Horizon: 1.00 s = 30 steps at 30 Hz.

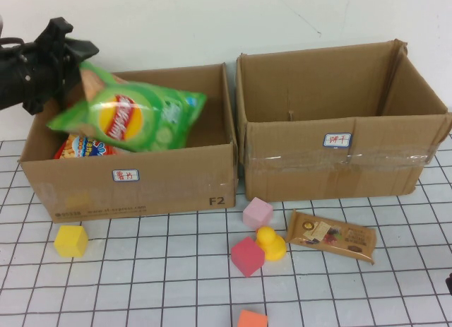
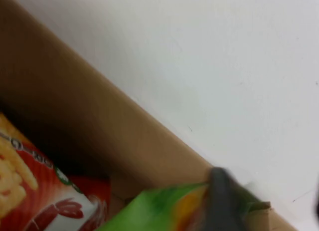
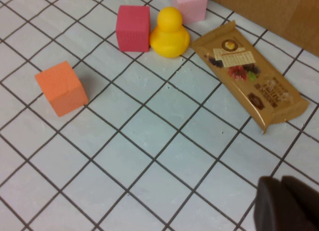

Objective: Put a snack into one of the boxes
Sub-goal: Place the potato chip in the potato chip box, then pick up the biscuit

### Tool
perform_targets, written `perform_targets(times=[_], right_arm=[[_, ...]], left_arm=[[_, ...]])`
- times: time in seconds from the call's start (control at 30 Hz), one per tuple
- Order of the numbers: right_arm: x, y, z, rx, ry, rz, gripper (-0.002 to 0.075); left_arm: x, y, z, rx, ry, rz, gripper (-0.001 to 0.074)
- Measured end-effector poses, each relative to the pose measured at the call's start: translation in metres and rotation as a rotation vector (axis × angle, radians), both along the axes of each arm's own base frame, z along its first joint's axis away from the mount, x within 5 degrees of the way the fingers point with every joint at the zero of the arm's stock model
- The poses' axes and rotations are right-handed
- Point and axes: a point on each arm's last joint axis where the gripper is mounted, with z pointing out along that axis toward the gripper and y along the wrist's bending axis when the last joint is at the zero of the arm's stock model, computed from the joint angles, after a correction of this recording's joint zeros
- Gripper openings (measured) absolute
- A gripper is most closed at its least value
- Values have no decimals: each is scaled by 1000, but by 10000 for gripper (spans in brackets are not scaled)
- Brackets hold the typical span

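My left gripper [image 1: 73, 67] is opening at the top corner of a green chips bag [image 1: 134, 119], which is tilted over the left cardboard box [image 1: 141, 182]. The bag's lower part hangs inside the box, above a red snack bag [image 1: 81, 149] lying there. In the left wrist view a dark finger [image 2: 224, 201] presses on the green bag [image 2: 159, 211], with the red bag [image 2: 45, 191] below. A brown snack bar [image 1: 330, 235] lies on the table in front of the right box [image 1: 339, 157]. My right gripper [image 3: 286, 203] is shut and empty, above the table near the bar [image 3: 249, 74].
A yellow cube [image 1: 71, 241] sits in front of the left box. A pink cube [image 1: 258, 212], a magenta cube [image 1: 247, 256], a yellow duck [image 1: 270, 243] and an orange cube [image 1: 252, 318] lie between the boxes and the front edge. The right box looks empty.
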Motion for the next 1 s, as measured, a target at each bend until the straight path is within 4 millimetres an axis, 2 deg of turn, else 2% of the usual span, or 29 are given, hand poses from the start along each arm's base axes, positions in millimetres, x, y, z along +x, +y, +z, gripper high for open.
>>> perform_targets(times=[0.07,0.13,0.2,0.27,0.3,0.4,0.5,0.6,0.73,0.83,0.9,1.0], right_arm=[[0,0,0,-1,1,5,-1],[0,0,0,-5,-1,13,-1],[-1,1,0,-17,-7,32,-1],[-2,2,-1,-40,-21,71,-1],[-3,2,-1,-48,-26,88,-1],[-4,3,-1,-69,-36,134,-1],[-5,4,-1,-76,-40,154,-1],[-6,5,-1,-78,-37,183,-1],[-9,8,-1,-80,-33,233,-1],[-10,13,2,-82,-45,270,-1],[-10,17,8,-87,-57,308,-1],[-6,23,22,-90,-82,350,-1]], left_arm=[[0,0,0,33,-18,-10,414],[-1,-1,1,52,-34,-31,455],[-2,-3,2,55,-48,-63,386],[-4,-4,5,54,-61,-79,248],[-6,-4,10,58,-74,-81,164],[-17,-5,32,129,-133,-86,50],[-41,-4,63,341,-204,-107,14],[-67,-2,84,559,-206,-138,5],[-98,6,92,807,-61,-167,0],[-119,20,91,936,130,-119,0],[-138,30,91,982,205,-30,0],[-171,32,90,1012,208,45,0]])
